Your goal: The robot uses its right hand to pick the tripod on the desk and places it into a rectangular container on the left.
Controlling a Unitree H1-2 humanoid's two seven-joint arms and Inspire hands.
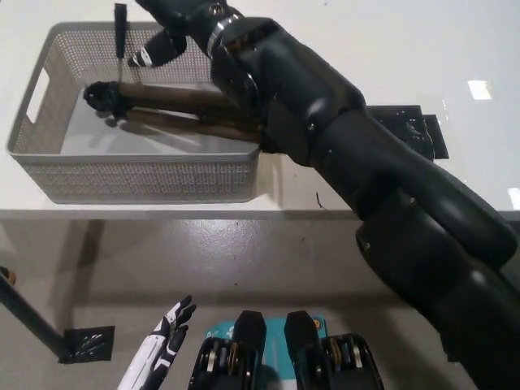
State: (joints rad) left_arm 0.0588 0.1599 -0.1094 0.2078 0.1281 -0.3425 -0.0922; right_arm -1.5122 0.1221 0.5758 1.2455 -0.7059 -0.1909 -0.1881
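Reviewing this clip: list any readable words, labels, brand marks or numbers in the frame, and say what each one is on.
None can be read.
Grey mesh rectangular basket: no label shows.
Black and bronze tripod lying in the basket: no brand mark visible.
Black right hand and white left hand: no lettering visible.
Teal patch at bottom: any print is too hidden to tell.

A white desk spans the upper part of the head view. A bright reflection lies on it near the right edge. A flat black patch lies on the desk surface at right. Below the desk edge is a grey floor. A black floor plate with a dark pole occupies the lower left.
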